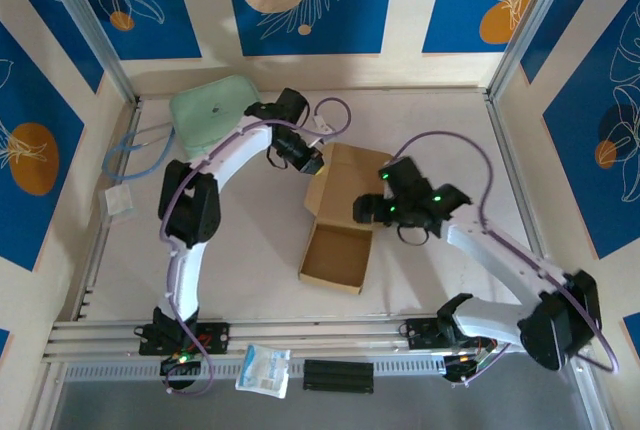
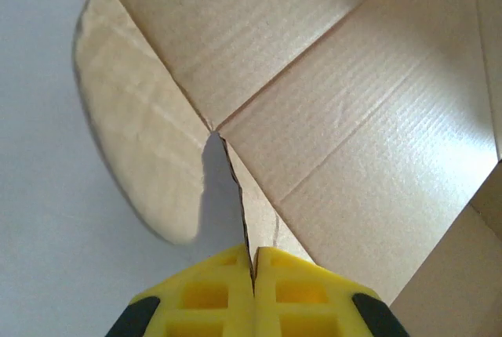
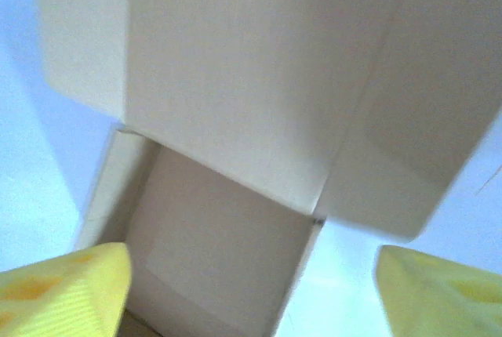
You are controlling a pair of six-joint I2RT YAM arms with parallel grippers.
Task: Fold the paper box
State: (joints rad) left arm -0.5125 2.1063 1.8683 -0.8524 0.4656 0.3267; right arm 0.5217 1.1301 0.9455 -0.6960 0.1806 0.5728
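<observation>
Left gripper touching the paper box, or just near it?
Touching. In the left wrist view the left gripper is shut on a thin flap edge of the paper box, no gap.

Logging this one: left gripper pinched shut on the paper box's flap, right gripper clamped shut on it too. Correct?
Not quite. The left gripper is shut on a flap of the paper box, but the right gripper is open: the right wrist view shows its yellow fingers spread wide, holding nothing.

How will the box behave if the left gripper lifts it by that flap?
Probably light: thin corrugated board, box empty. Likely floppy: flaps hinge at creases, so the rest may sag from the left gripper. Unlikely to slip; matte surface.
</observation>
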